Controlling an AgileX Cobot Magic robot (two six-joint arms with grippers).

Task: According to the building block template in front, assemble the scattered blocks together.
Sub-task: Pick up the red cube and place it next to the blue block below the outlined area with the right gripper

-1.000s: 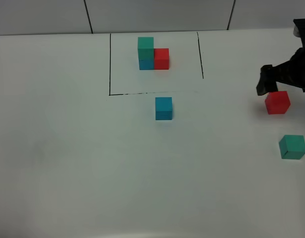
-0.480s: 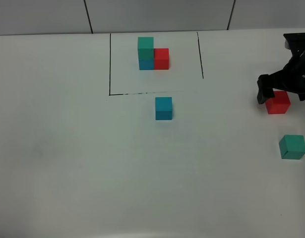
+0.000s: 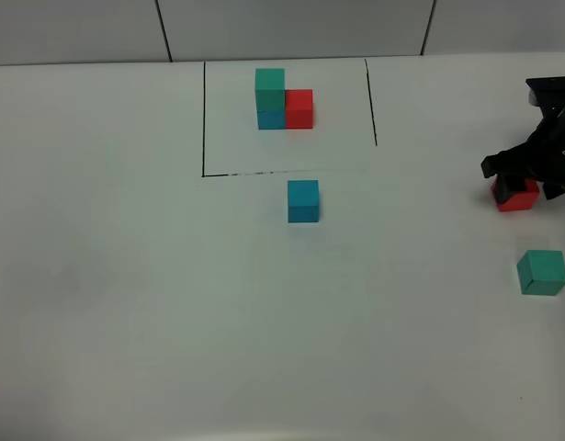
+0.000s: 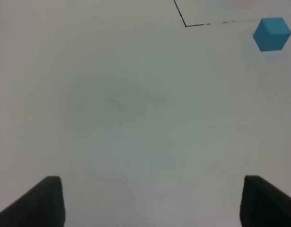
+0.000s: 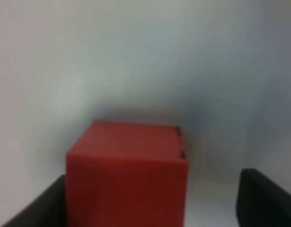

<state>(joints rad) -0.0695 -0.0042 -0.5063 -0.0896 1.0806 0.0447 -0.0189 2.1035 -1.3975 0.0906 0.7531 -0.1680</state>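
The right fingers (image 5: 266, 201) straddled the red block (image 5: 126, 175) on the bench (image 3: 126, 276), not clamped; the left fingers (image 4: 39, 203) stood spread wide.

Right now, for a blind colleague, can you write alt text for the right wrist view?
A red cube sits on a white table between the hand's two dark fingers; one finger is at its side, the other stands apart from it.

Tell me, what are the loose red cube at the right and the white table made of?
Loose red cube: matte, crisp edges with tiny notches on one; possibly painted wood or dense foam, hard to tell. White table: smooth, faintly glossy, probably laminate.
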